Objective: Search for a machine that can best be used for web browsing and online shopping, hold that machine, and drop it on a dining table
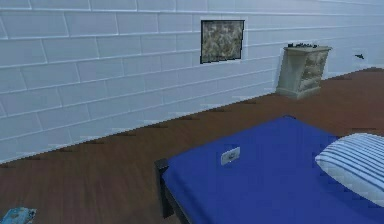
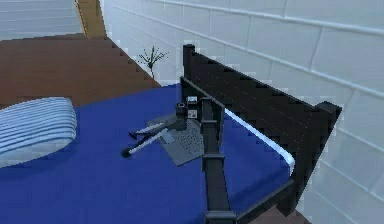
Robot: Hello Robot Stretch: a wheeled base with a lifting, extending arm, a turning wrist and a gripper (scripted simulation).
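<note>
White brick wall point(image 2: 300, 50) behind smooth blue bed point(image 2: 100, 185). At left, striped pillow point(image 2: 35, 128). Mid-bed, gripper point(image 2: 138, 143) angled down-left off dark square arm bar point(image 2: 212, 170), at flat grey slab point(image 2: 186, 150) (laptop-like) lying on the cover. Finger spacing and hold: cannot tell. At right, dark headboard point(image 2: 265, 105).

Bed point(image 1: 270, 175) with blue cover — one. Striped pillow point(image 1: 352, 165) — one. Framed picture point(image 1: 222, 41), hung: one. Pale cabinet point(image 1: 304, 72): one. Dark bits point(image 1: 303, 46) atop the cabinet: too small to count. Small white item point(image 1: 230, 155) on the bed: one. Flat grey slab point(image 2: 178, 152) on the bed: one. Spindly plant point(image 2: 152, 58): one. Bluish scrap point(image 1: 18, 215) on the floor point(image 1: 90, 170): one.
</note>
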